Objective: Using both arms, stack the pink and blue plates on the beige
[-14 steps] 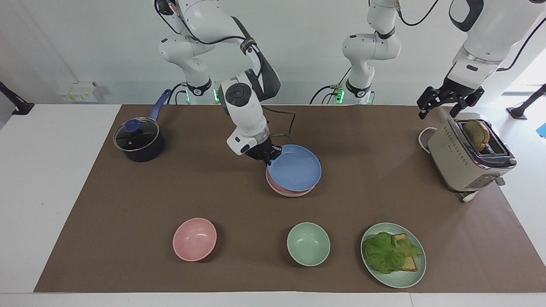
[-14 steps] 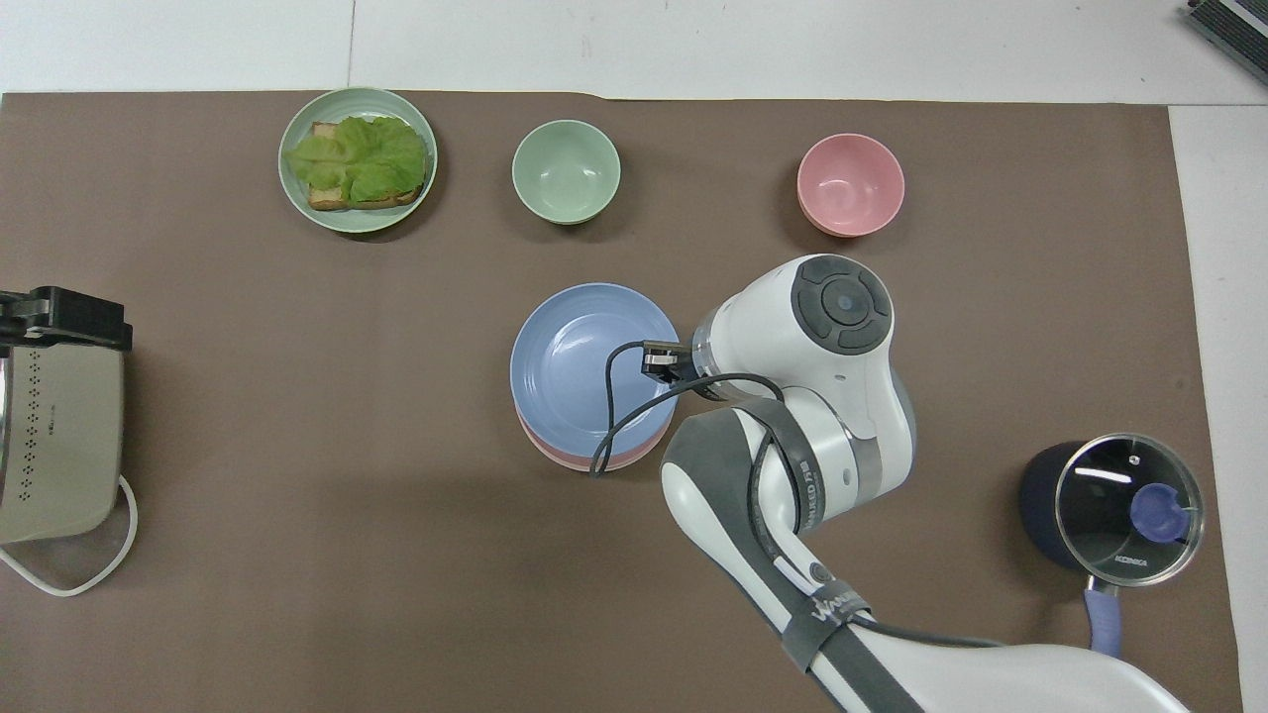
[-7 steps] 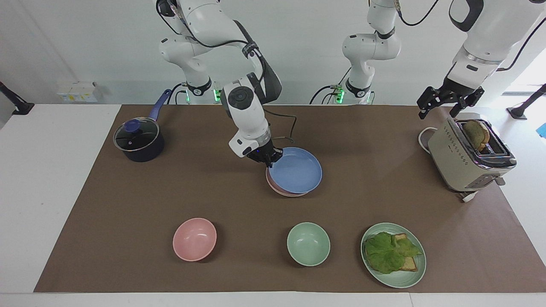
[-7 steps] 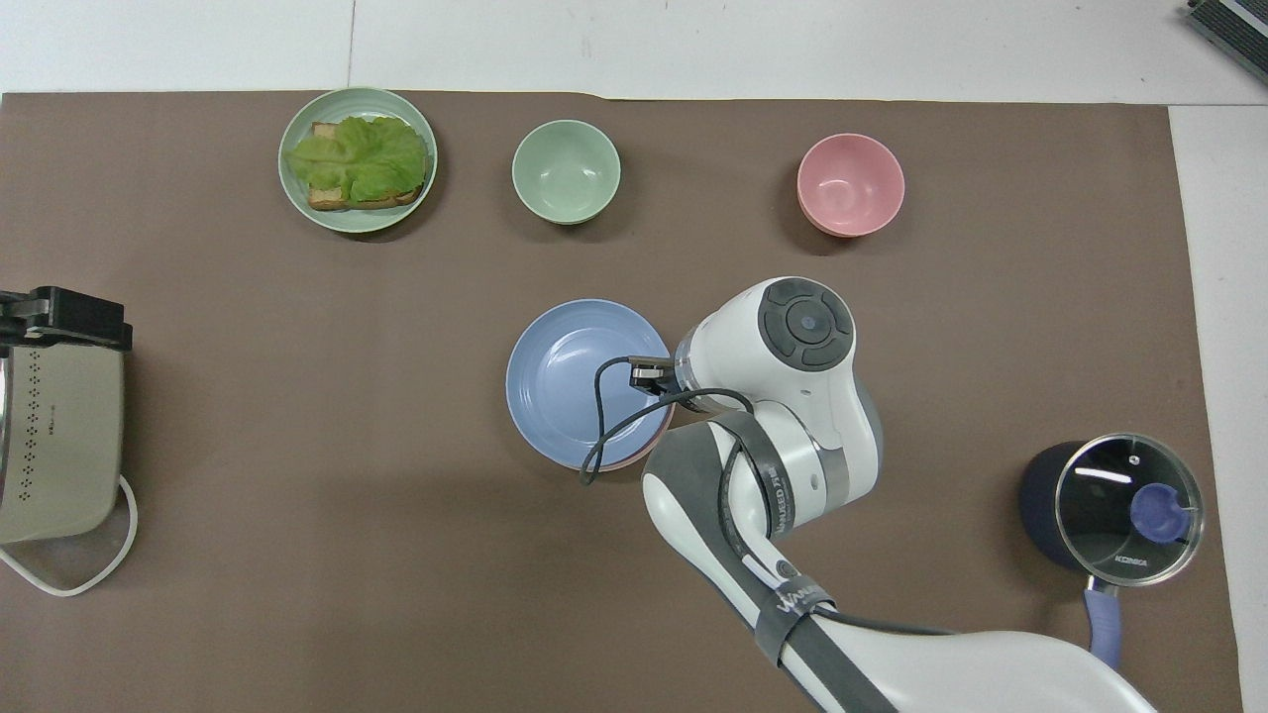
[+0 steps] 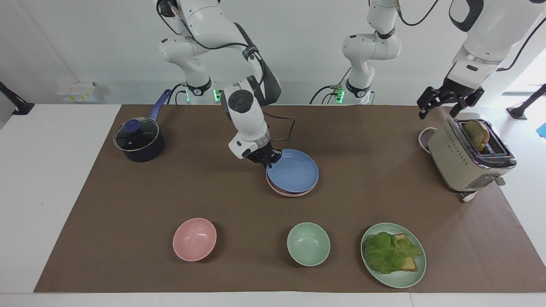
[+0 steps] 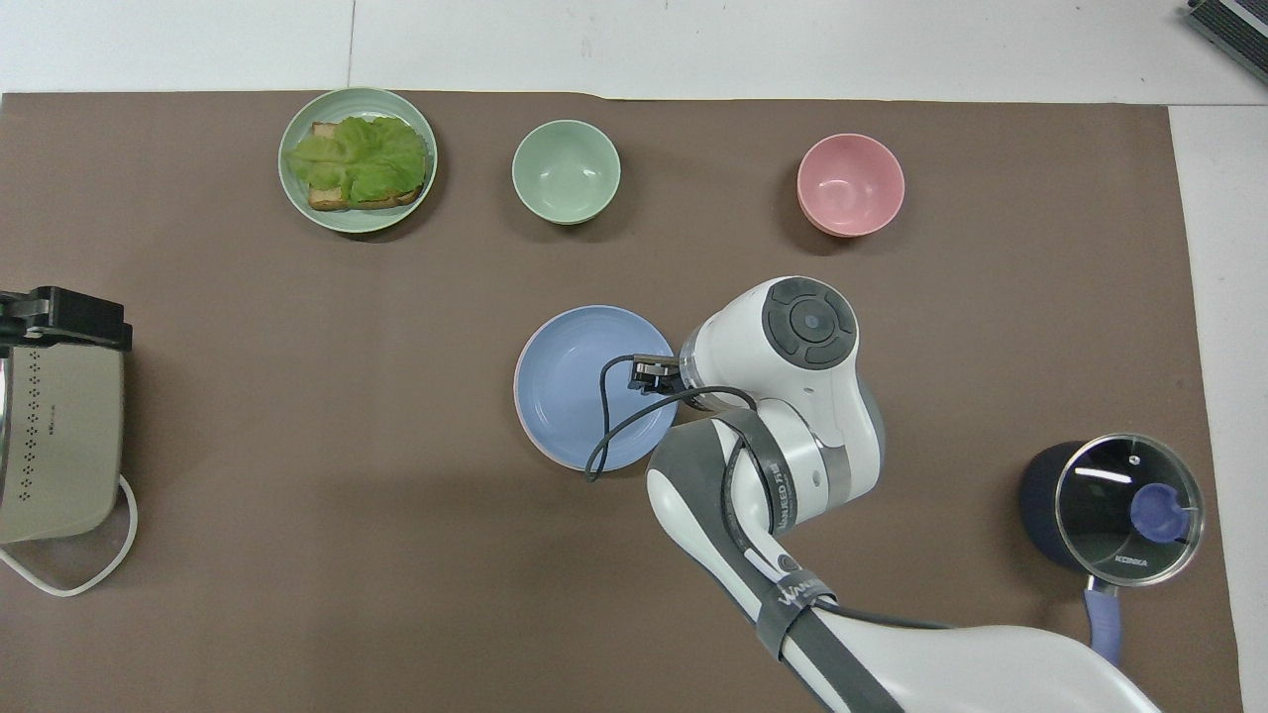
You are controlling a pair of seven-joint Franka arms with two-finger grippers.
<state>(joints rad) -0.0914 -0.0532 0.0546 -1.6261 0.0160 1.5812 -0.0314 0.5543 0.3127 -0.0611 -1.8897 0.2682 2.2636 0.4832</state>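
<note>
The right gripper [image 5: 267, 159] sits at the rim of the blue plate [image 5: 293, 171]; whether its fingers grip that rim cannot be told. The blue plate lies flat on the pink plate [image 5: 285, 192], only an edge of which shows. The left gripper [image 5: 448, 104] waits open over the toaster [image 5: 463, 164].

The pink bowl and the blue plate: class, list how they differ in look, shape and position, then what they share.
Colour: the pink bowl is pale pink; the blue plate is periwinkle.
Shape: the pink bowl is smaller and deeper; the blue plate is wider and shallow.
Position: the pink bowl sits alone on the brown mat, farther from the robots; the blue plate tops a stack, above a pink plate.
Both are round, matte and empty.
</note>
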